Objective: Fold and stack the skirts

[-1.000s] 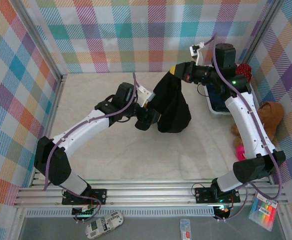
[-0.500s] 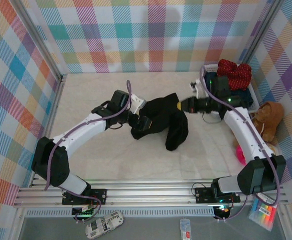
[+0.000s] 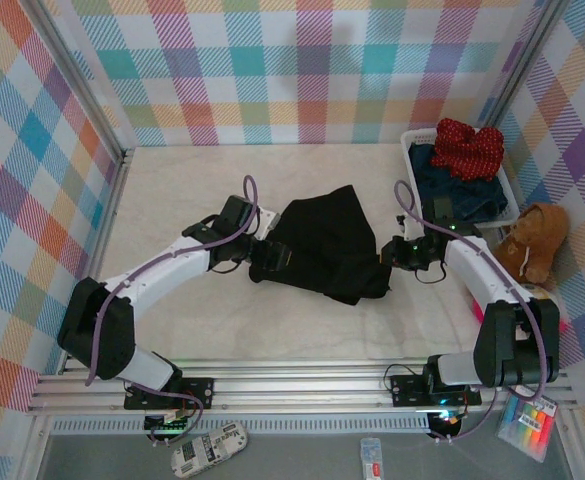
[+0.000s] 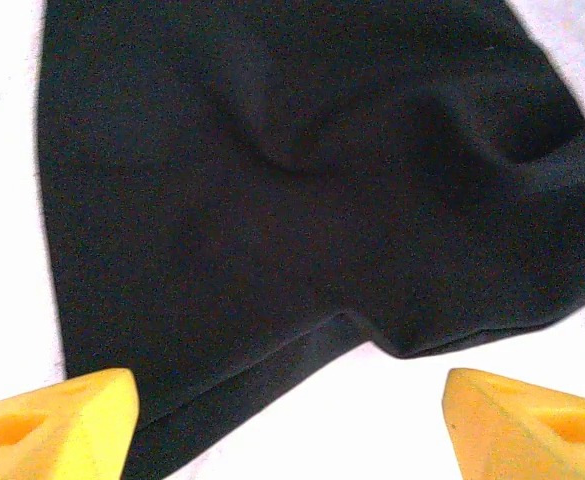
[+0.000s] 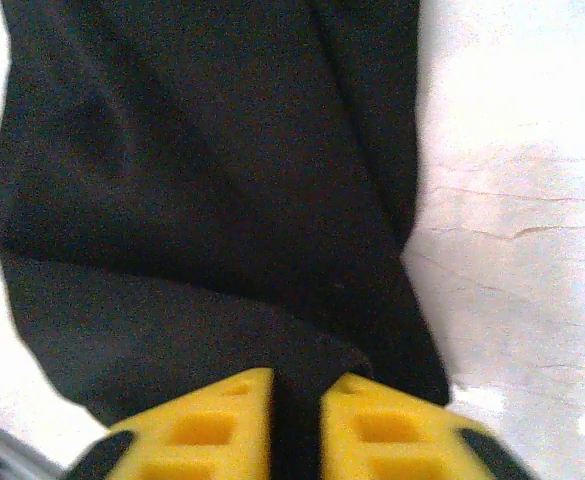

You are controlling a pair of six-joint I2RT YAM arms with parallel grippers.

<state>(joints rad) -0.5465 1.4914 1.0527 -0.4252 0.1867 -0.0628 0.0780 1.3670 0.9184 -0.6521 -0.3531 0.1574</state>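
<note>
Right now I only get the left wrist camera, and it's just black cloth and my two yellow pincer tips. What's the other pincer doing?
Observer: The right pincer is at the right-hand edge of the black skirt. Its fingers are nearly together, with black cloth in the slit between them.
Operator: Is the skirt hanging up in the air?
Observer: No, it lies spread out on the table, near the middle.
Operator: Where are the other skirts?
Observer: In the white basket at the far right corner. There is a red dotted skirt on top of blue denim.
</note>
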